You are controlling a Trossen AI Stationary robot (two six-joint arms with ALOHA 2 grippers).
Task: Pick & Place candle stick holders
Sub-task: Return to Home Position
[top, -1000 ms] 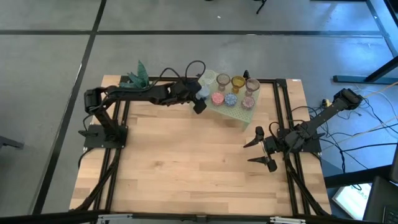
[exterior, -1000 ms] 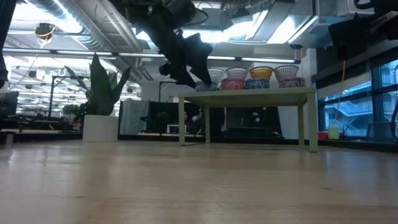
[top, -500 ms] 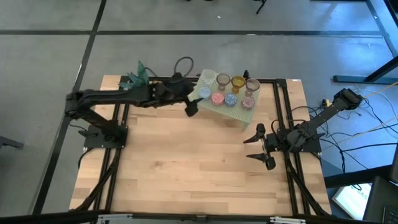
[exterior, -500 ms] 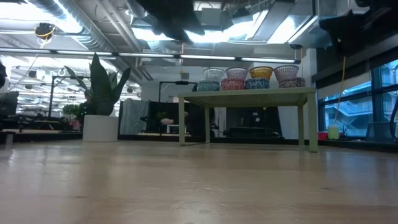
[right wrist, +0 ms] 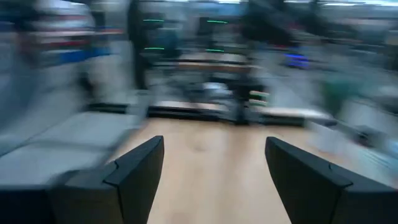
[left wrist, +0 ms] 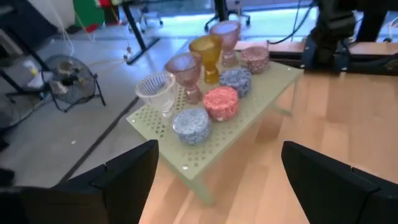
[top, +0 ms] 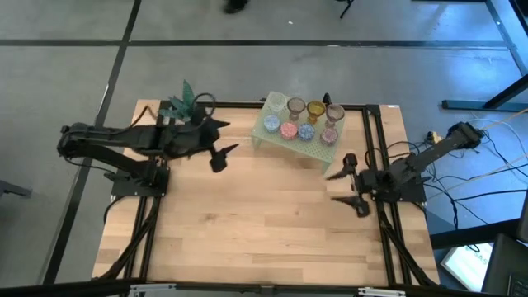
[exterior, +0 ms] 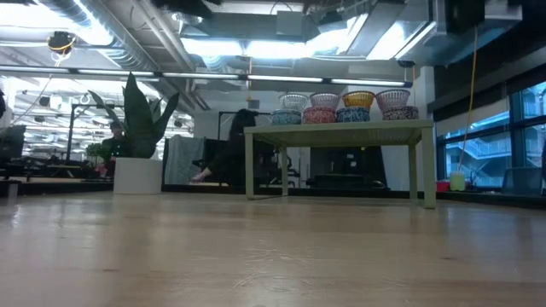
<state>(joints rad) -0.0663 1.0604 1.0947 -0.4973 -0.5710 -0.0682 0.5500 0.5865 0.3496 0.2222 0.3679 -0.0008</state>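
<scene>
Grey concrete floor (top: 66,74) all round the wooden table (top: 264,223) — dark seams (top: 247,43) crossing it. Bright ceiling lights (exterior: 247,47) overhead, windows (exterior: 525,136) far right.

The whole table (top: 247,223) is viewed from straight overhead, and level from its surface by the low camera. The green rack (top: 285,142) is shared with the left wrist view.

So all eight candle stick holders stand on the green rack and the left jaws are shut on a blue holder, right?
No. The left gripper holds nothing: its jaws stand open, clear of the rack, as the left wrist view shows. All eight candle stick holders stand on the rack. The right gripper is rising at the right of the table.
</scene>
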